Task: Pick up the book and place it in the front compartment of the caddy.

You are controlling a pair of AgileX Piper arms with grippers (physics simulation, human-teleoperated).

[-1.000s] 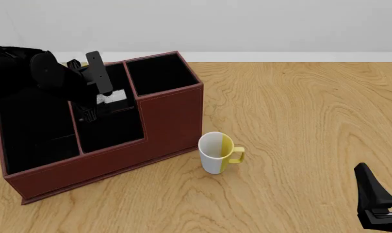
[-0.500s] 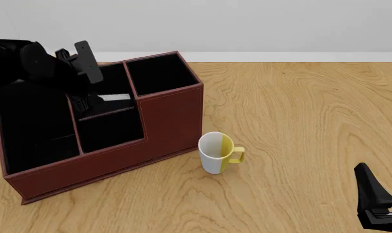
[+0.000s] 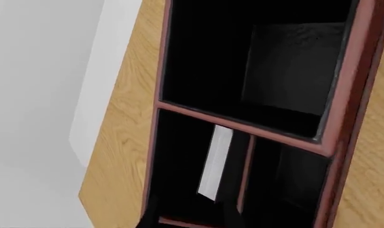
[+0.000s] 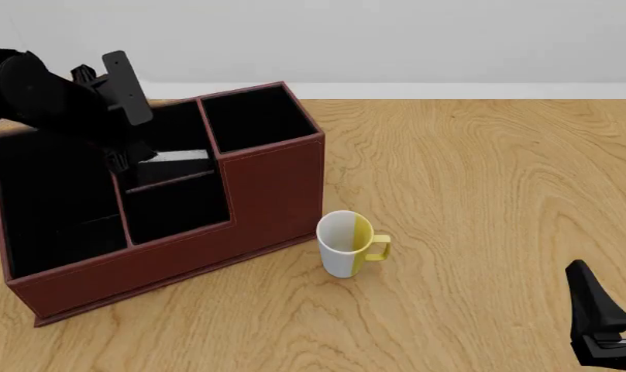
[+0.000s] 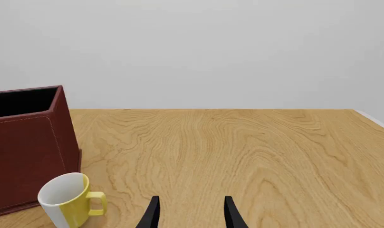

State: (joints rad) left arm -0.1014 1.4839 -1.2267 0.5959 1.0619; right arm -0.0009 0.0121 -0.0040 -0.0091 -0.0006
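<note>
The book (image 4: 182,157) lies inside the caddy (image 4: 272,194), in the narrow back compartment (image 4: 168,159) just behind the thin low divider (image 4: 173,180); its white page edges show as a pale strip from the front and, in the left wrist view, as a white band (image 3: 216,162) leaning against that divider. It looks tilted rather than squarely settled, though the black lining hides how its black cover sits.

The left gripper (image 4: 122,128) hangs above the caddy's back left, over the compartment, with its fingers parted and nothing between them; the book appears released. The main risk, as I judge it, is the arm's exit: a finger tip near the divider could catch the book's upper edge or the caddy's wall if it pulls sideways, dragging the book out or shifting the caddy. A straight lift should avoid that. The book might also slump further if it is only propped.

Of the caddy's other cells, the tall square cell (image 4: 253,118) beside the compartment shows only black lining, as does the low-walled cell (image 4: 179,205) nearer the camera. The wide cell (image 4: 55,201) is partly hidden by the arm.

Right of the caddy stands a white-and-yellow mug (image 4: 349,243), seemingly empty. Well beyond it the right gripper (image 5: 190,213) rests low, fingers apart, holding nothing.
</note>
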